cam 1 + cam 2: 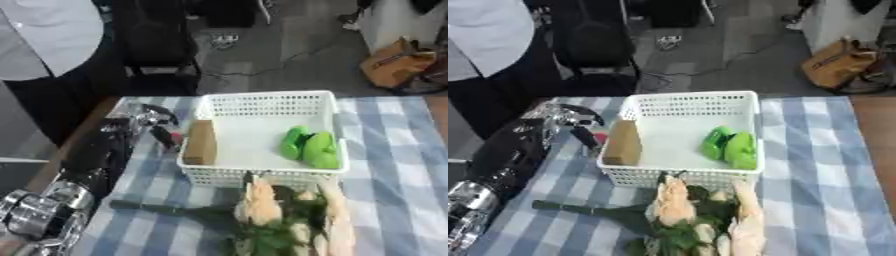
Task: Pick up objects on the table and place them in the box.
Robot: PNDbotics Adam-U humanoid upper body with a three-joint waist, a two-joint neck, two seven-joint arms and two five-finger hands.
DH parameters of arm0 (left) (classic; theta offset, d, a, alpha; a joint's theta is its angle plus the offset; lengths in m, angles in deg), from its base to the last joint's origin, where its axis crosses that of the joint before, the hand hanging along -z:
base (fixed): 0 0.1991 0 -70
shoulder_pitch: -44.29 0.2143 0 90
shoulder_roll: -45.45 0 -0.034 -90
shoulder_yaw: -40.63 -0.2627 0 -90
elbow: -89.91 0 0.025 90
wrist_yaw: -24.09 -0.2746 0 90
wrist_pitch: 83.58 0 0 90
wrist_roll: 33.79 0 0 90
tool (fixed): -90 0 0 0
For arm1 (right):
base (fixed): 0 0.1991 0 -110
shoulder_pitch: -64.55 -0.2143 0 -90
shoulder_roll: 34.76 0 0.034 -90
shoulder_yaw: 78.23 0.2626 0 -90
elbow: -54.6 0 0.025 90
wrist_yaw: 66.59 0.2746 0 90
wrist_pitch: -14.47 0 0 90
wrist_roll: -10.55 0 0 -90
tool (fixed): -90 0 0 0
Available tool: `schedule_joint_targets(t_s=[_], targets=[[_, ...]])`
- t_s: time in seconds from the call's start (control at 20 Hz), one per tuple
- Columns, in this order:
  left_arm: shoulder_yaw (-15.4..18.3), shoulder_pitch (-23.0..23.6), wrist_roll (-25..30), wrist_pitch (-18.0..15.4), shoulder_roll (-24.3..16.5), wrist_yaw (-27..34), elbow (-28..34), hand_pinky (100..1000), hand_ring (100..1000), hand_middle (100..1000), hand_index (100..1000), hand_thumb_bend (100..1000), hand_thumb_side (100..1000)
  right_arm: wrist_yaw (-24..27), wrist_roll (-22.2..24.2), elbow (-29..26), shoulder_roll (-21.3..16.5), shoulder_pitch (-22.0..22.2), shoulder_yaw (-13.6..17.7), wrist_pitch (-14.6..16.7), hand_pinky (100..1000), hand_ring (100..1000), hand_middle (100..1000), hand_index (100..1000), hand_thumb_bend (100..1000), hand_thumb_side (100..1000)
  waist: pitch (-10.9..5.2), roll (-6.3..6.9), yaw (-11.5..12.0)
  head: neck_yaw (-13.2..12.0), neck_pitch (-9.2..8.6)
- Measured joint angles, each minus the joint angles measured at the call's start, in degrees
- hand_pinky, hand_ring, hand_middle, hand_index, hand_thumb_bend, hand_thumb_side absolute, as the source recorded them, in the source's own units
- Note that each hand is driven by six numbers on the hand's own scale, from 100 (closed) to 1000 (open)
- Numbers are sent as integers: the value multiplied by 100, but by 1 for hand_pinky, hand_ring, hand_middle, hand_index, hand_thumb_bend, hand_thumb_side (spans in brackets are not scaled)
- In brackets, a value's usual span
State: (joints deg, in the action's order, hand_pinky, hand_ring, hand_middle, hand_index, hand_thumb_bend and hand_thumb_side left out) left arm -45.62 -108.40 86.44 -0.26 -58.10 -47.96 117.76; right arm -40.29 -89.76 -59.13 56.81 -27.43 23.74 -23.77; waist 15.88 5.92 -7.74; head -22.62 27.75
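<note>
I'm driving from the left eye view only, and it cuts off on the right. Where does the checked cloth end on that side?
Observer: In the right eye view the checked cloth stops short of the frame's edge. A strip of bare brown table shows beyond it.
Operator: Does my right hand show over there?
Observer: No, the right hand is in neither view. The extra width on that side shows only cloth and table. The left hand is the only hand in view, just outside the left wall of the white basket.
</note>
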Motion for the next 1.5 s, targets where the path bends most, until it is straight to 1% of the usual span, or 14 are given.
schedule_joint_targets(t_s=[0.25,0.55,0.6,1.0,1.05,1.1,1.3,1.5], targets=[[28,11,-110,61,0,28,-66,985,1000,1000,1000,564,587,0,1,0,0,-6,-1,0,672,750,599,623,100,974,10,0,-43,-11,-27],[70,46,-135,177,-1,22,-149,985,1000,1000,1000,570,597,-6,8,0,12,-31,-3,3,671,750,599,623,100,973,64,0,-102,-54,-46],[73,53,-135,190,-1,22,-161,980,1000,1000,1000,556,595,-11,8,0,24,-32,-4,3,671,750,598,624,100,973,77,0,-107,-60,-54],[156,54,-267,323,-116,76,-163,971,1000,1000,1000,542,589,-188,11,0,148,-51,-41,4,669,751,596,624,100,974,155,34,-184,-134,-124],[169,54,-284,340,-143,93,-164,971,1000,1000,1000,542,589,-218,10,0,169,-53,-43,3,669,751,596,624,100,974,164,34,-184,-143,-125],[174,54,-299,355,-173,103,-165,966,1000,1000,1000,521,585,-247,7,0,186,-54,-51,1,668,751,596,624,100,975,165,34,-183,-152,-125],[195,53,-413,401,-232,162,-164,960,1000,1000,1000,508,583,-340,-12,0,222,-77,-77,-17,668,752,596,624,100,974,198,34,-185,-189,-129],[208,52,-511,422,-234,204,-165,956,1000,1000,1000,503,588,-414,-44,0,261,-98,-103,-45,668,752,596,624,100,973,199,34,-185,-214,-129]])
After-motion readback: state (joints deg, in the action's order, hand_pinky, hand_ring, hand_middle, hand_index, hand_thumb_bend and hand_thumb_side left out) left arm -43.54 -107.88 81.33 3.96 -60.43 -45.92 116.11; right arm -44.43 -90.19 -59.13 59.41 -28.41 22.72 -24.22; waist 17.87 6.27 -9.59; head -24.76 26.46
